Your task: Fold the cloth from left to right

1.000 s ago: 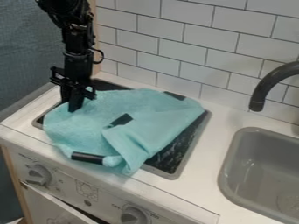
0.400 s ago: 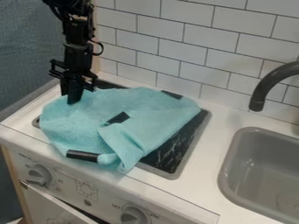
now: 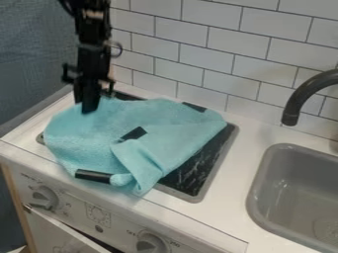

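The black gripper point(image 3: 86, 105) hangs down at the cloth's upper left edge, its lower end in front of the cloth or touching it; which of the two is unclear. The light teal cloth point(image 3: 96, 138) lies bunched over the stove top, covering its left and middle. One layer is folded over on the right, with a pointed corner toward the front edge. Black patches show at its middle, front left and back right.
The dark stove top point(image 3: 198, 170) shows at the cloth's right. Farther right are a grey sink point(image 3: 290, 190) and a dark curved faucet point(image 3: 307, 94). White wall tiles point(image 3: 211, 44) stand behind, and knobs point(image 3: 43, 197) line the stove's front.
The gripper first moved up and slightly left as the cloth shifted a little left; since then it has risen a bit and moved slightly right, while the cloth has hardly changed.
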Robot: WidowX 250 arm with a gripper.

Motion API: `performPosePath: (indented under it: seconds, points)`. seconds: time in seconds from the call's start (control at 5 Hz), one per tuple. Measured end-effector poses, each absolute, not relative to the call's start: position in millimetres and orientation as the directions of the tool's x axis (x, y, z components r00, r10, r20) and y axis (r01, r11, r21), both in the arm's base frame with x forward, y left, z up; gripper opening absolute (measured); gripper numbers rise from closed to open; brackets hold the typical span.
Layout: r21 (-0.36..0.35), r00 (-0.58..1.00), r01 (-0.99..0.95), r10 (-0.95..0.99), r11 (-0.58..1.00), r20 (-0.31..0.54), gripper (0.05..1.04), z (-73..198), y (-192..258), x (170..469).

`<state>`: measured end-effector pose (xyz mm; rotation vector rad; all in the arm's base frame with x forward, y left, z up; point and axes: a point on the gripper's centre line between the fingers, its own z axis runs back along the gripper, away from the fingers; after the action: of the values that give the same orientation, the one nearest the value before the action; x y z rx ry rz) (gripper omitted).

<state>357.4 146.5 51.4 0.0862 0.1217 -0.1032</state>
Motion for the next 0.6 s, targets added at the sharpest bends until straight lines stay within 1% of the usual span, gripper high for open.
performPosePath:
  seconds: [0.2, 0.4, 0.6]
  points:
    - [0.073, 0.978, 0.196, -0.189, 0.978, -0.091, 0.058, 73, 111, 358]
    - [0.065, 0.967, 0.253, -0.249, 0.965, -0.063, 0.058, 82, 86, 356]
    - [0.067, 0.956, 0.291, -0.287, 0.955, -0.055, 0.058, 81, 59, 355]
